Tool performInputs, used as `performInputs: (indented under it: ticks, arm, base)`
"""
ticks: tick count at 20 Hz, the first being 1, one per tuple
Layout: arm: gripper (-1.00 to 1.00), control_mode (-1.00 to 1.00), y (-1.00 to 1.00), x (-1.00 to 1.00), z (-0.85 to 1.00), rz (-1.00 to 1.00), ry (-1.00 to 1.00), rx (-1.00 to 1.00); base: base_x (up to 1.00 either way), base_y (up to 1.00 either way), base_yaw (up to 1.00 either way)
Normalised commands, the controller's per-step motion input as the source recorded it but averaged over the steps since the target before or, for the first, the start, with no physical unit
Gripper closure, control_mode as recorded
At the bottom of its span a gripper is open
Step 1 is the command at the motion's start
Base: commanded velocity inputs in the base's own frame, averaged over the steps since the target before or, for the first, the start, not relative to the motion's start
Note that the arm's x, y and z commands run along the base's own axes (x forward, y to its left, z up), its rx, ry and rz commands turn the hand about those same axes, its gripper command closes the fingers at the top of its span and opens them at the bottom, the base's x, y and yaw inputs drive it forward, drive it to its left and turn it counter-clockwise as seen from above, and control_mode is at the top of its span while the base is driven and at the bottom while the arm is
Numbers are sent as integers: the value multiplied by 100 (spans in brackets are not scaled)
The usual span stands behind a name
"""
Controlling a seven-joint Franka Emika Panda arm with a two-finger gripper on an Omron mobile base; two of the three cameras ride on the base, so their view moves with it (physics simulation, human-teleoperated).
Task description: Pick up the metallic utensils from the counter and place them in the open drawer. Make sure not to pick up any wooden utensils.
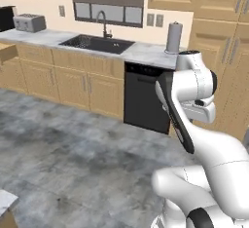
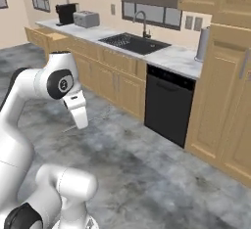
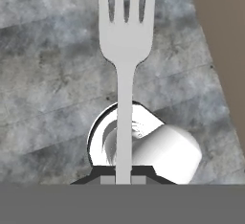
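Observation:
A slim all-silver fork sticks straight out from my gripper, whose jaws are shut on its handle. Its tines point away over the grey stone floor. In the right base view the gripper hangs high over the floor in the middle of the kitchen, well short of the cabinets. A light tan wooden drawer stands pulled out of the cabinet run at the far left, also seen as a box-like drawer at the left edge. The wooden utensils are out of view.
Along the back wall runs a marbled top with a toaster, a black sink and a paper towel roll, above a black dishwasher. Tall cabinets stand on the right. A marbled slab corner shows bottom left.

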Motion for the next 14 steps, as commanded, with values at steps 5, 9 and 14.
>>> performInputs:
  ticks: [5,9,14]
  arm:
    - [100,100,0,0,0,0,0,0]
    - [100,100,0,0,0,0,0,0]
    - [100,100,0,0,0,0,0,0]
  base:
    - [100,-44,35]
    - [100,-5,34]
    - [100,0,37]
